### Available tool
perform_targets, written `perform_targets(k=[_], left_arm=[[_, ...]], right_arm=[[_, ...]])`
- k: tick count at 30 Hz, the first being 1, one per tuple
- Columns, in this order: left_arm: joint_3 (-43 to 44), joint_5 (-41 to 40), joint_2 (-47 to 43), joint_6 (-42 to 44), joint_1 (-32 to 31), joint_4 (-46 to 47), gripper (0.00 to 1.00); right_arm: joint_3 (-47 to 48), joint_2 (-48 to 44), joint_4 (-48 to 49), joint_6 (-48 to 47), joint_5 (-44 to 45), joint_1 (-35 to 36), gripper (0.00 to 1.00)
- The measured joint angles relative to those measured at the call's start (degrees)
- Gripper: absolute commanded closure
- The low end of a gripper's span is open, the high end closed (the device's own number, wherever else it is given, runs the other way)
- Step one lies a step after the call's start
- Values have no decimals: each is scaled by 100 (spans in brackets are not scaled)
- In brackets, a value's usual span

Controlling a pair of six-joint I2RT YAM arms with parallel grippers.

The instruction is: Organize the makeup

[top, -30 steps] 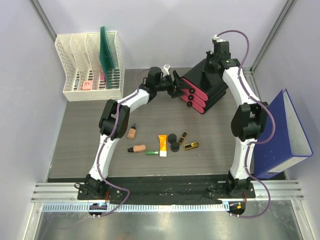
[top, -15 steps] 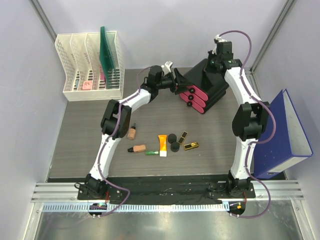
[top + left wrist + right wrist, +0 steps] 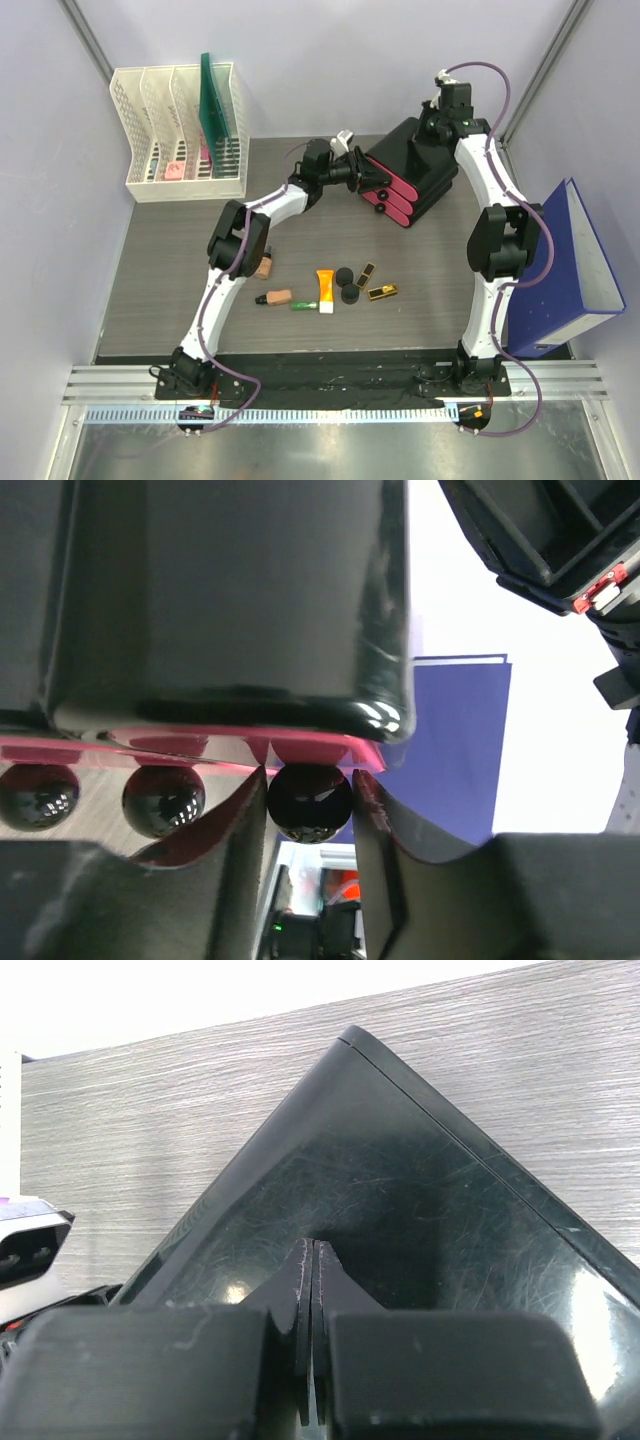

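Makeup [image 3: 325, 285] lies on table [image 3: 160, 270] before drawer box [image 3: 420, 165].

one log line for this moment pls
step: drawer grasp | left gripper: shut on drawer knob | right gripper: shut, on black box top | makeup: loose on table, untouched

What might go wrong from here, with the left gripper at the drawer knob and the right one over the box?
1. The left gripper holds the small, glossy round knob only at its fingertips, so it may slip off when it pulls.
2. The right gripper, shut, seems only to rest its tips on the slick top of the black box. The box may slide or tilt with the pull.
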Motion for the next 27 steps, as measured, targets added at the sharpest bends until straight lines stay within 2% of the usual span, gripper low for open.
perform_targets(k=[1,2,3,4,12,20,27], left_arm=[[31,44,50,-57,-11,48,85],[81,74,81,-85,-11,85,92],[101,87,92,-118,-13,98,99],[116,105,94,-133,-15,109,100],[-162,-2,15,-201,-22,391,100],[-1539,-68,-951,291,4,326,100],[-2376,-83,-1613,835,31,103,100]], right_arm=[[-2,0,2,0,-7,-2,99],[-15,0,22,0,-7,-2,99],[-26,0,42,2,-11,-4,99],[-42,0,63,11,-24,-9,99],[-114,0,205,70,-101,-35,99],[-170,0,315,122,-151,-44,99],[-188,0,343,127,-177,-46,99]])
